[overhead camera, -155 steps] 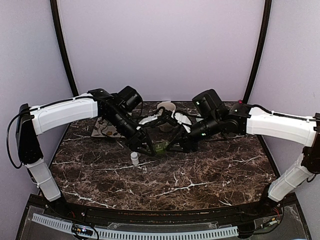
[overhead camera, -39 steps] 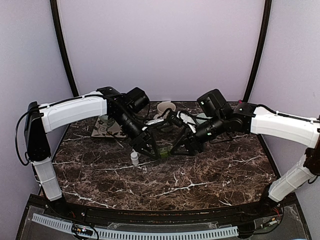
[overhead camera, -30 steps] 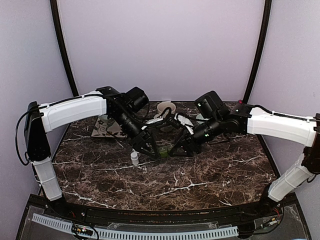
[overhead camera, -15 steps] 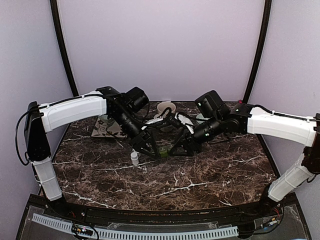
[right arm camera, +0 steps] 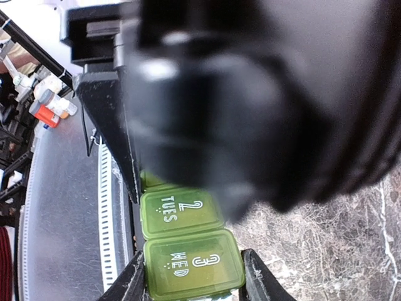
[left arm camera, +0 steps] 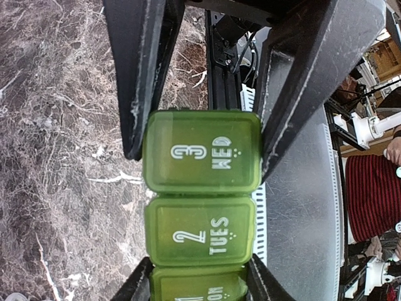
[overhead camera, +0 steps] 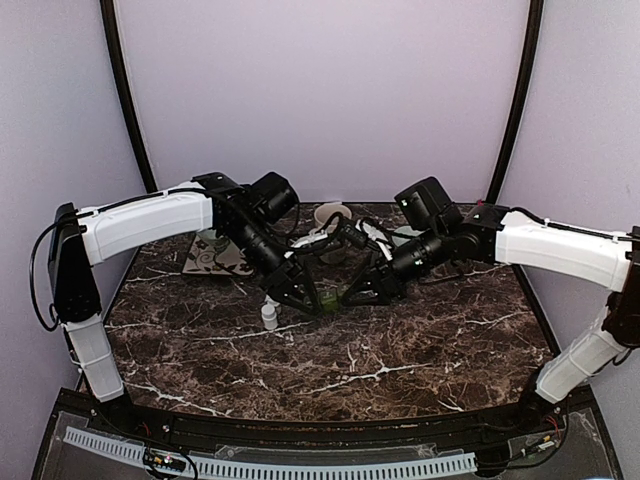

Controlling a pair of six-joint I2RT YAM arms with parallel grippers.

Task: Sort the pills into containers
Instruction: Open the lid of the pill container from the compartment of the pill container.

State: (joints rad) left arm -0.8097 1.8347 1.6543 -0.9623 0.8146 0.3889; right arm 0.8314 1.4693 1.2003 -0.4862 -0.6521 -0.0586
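A green weekly pill organizer (overhead camera: 330,298) is held between both grippers well above the marble table (overhead camera: 400,350). In the left wrist view its lids read 3 WED (left arm camera: 202,160), 2 TUES (left arm camera: 200,231) and MON, all closed. My left gripper (overhead camera: 308,300) is shut on the MON end (left arm camera: 197,285). My right gripper (overhead camera: 352,296) is shut on the WED end (right arm camera: 194,276), and its fingers (left arm camera: 143,81) flank that lid in the left wrist view. No loose pills can be made out.
A small white bottle (overhead camera: 269,317) stands on the table just left of the left gripper. A patterned tray (overhead camera: 212,258) lies at the back left. A pale cup (overhead camera: 333,215) and white items (overhead camera: 372,238) sit at the back centre, behind the grippers.
Since five seconds ago both grippers and the organizer have moved slightly right. In the last second the right wrist shifted a little right and up; the organizer stays gripped at both ends.
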